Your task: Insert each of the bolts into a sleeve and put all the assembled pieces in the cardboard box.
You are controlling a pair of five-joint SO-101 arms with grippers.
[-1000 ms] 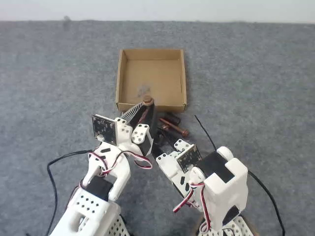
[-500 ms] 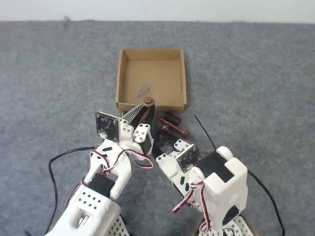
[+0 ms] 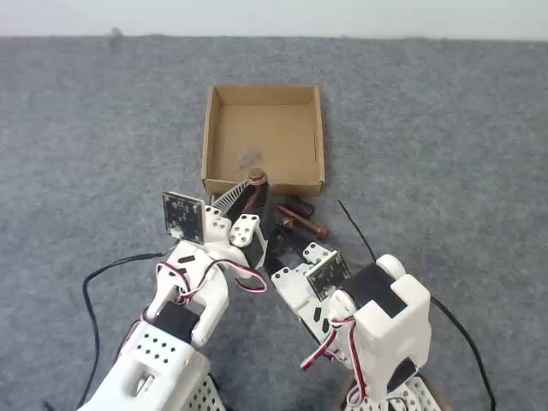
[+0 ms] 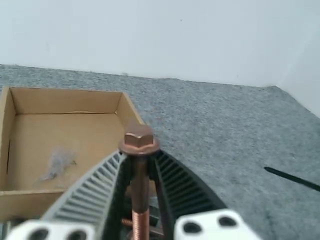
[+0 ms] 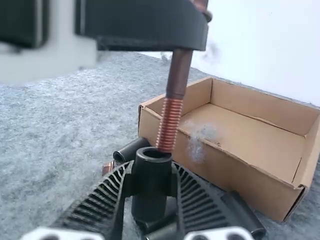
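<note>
Readable text: none.
Cardboard box: plain brown walls, nothing legible.
Left wrist board: marks too small to make out.
Right wrist board: marks too small to make out.
</note>
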